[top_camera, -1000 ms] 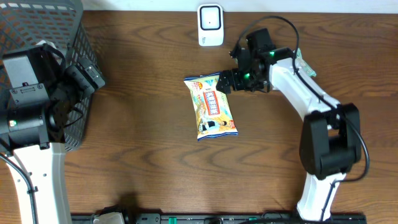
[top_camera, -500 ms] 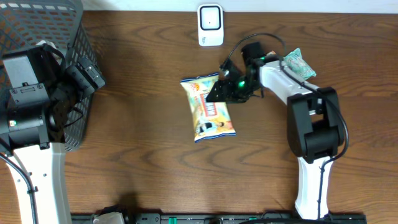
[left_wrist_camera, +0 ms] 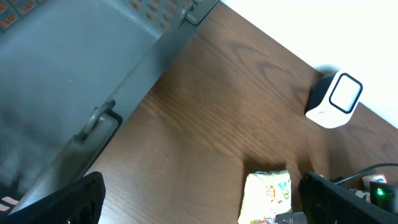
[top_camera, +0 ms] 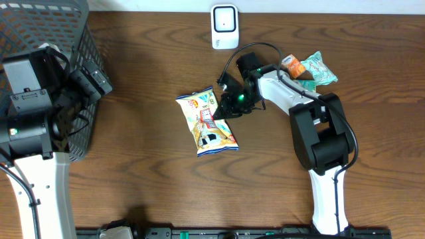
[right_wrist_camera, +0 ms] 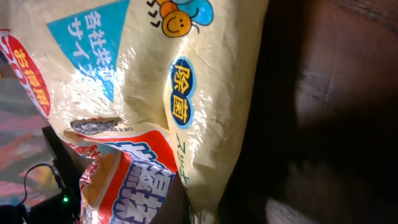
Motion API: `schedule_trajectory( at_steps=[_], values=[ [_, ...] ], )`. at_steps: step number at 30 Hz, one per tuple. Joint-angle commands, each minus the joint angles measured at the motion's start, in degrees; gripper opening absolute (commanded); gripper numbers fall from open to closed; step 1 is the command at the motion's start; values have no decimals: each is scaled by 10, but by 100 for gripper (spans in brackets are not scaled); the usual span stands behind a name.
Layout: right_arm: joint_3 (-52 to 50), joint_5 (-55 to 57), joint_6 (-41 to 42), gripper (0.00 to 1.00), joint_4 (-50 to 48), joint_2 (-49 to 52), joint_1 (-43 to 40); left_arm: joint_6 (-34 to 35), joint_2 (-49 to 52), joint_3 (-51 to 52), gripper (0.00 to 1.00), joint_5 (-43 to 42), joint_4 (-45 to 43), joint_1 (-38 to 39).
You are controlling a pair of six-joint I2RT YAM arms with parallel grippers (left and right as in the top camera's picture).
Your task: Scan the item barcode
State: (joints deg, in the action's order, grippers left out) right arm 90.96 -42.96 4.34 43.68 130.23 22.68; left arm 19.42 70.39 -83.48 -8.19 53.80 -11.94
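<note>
Overhead: bag (top_camera: 206, 123) flat mid-table, below scanner (top_camera: 224, 26), well apart. Right gripper (top_camera: 227, 106) pinching bag's upper right edge. Left gripper (left_wrist_camera: 202, 202) spread wide beside basket (top_camera: 40, 20). Risks: thin film slipping from pinch on lift; barcode turned away from scanner.

**Obscured and Cropped Areas**

Overhead view: the basket (top_camera: 66, 40) is cut off by the top and left edges. Where the right gripper (top_camera: 224, 108) meets the snack bag (top_camera: 206, 125), the fingertips are lost in shadow. Print on the bag and on the small packets (top_camera: 311, 68) is too small to read.

Left wrist view: the bag runs off the bottom edge. The left gripper (left_wrist_camera: 199, 205) shows only as blurred dark fingers (left_wrist_camera: 62, 202), cropped at the lower corners.

Right wrist view: the bag overfills the frame – top, left and bottom are cropped. The right half is dark blur.
</note>
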Motion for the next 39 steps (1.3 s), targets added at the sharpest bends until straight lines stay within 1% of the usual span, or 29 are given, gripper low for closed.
schedule_trajectory(
  at_steps=[1, 2, 3, 4, 8, 9, 10, 14, 16, 17, 19, 21, 22, 26, 28, 33, 35, 36, 39],
  values=[
    [3, 82, 24, 1, -6, -58, -21, -7, 0, -1, 98, 5, 2, -3],
    [3, 103, 31, 1, -6, -73, -24, -7, 0, -1, 98, 5, 2, -3],
    [3, 163, 40, 1, 1, -110, -27, -7, 0, -1, 98, 5, 2, -3],
    [3, 179, 40, 1, 2, -118, -27, -7, 0, -1, 98, 5, 2, -3],
    [3, 324, 40, 1, 20, -204, -18, -7, 0, -1, 98, 5, 2, -3],
    [3, 340, 40, 1, 23, -212, -16, -7, 0, -1, 98, 5, 2, -3],
    [3, 386, 40, 1, 34, -231, -10, -7, 0, -1, 98, 5, 2, -3],
    [3, 519, 49, 1, 62, -252, 14, -7, 0, -1, 98, 5, 2, -3],
    [-2, 643, 56, 2, 77, -249, 36, -7, 0, -1, 98, 5, 2, -3],
    [-5, 673, 60, 2, 78, -249, 39, -7, 0, -1, 98, 5, 2, -3],
    [-18, 787, 64, 1, 76, -244, 52, -7, 0, -1, 98, 5, 2, -3],
    [-29, 876, 64, 1, 70, -234, 61, -8, 0, -1, 98, 5, 2, -3],
    [-36, 905, 64, 1, 61, -225, 63, -7, 0, -1, 97, 5, 2, -3],
    [-62, 909, 63, 1, 25, -206, 64, -7, 0, -1, 98, 5, 2, -3],
    [-71, 904, 63, 1, 23, -200, 69, -7, 0, -1, 98, 5, 2, -3],
    [-73, 848, 61, 1, 24, -188, 110, -8, 0, -1, 98, 5, 2, -3],
    [-73, 824, 42, 1, 24, -186, 129, -7, 0, -1, 98, 5, 2, -3],
    [-73, 808, 37, 3, 24, -186, 139, -7, 0, -1, 98, 5, 2, -3],
    [-73, 741, 37, 22, 23, -186, 172, -7, 0, -1, 98, 5, 2, -3]
  ],
)
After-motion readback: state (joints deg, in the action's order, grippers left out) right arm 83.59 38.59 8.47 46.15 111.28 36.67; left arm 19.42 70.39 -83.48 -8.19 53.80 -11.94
